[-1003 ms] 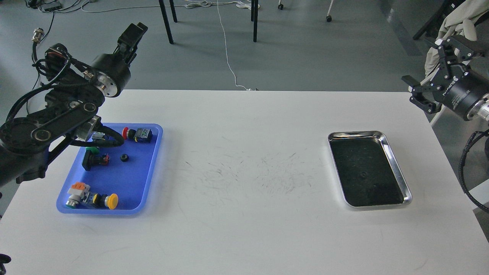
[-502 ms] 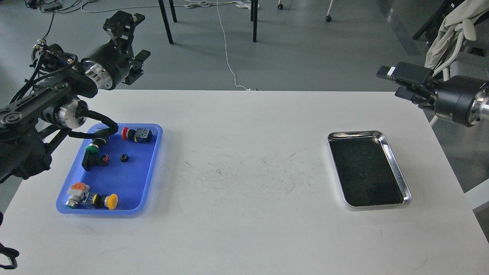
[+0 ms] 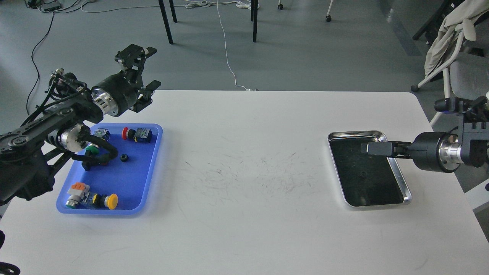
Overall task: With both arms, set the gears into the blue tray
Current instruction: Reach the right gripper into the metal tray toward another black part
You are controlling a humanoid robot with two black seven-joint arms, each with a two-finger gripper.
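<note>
The blue tray (image 3: pixel 128 183) lies at the table's left. One small black gear (image 3: pixel 123 157) rests inside it among coloured push-button switches. A second tiny dark gear (image 3: pixel 363 175) sits in the steel tray (image 3: pixel 398 172) on the right. My left gripper (image 3: pixel 151 68) hovers above the table's back-left edge, just beyond the blue tray's far rim, open and holding nothing. My right gripper (image 3: pixel 371 148) reaches in from the right, over the steel tray's upper half and above the gear there. It is seen side-on, so its fingers overlap and cannot be told apart.
Switches in the blue tray: a red-capped one (image 3: pixel 136 134), a green-capped one (image 3: pixel 91 153) partly behind my left arm's cable, a yellow-capped one (image 3: pixel 107 201). The white table (image 3: pixel 248 172) is scuffed mid-way. Chair legs and cables stand on the floor behind.
My right arm has dropped and swung left, from off the table's right edge to above the steel tray. My left gripper has moved down and right, staying open.
</note>
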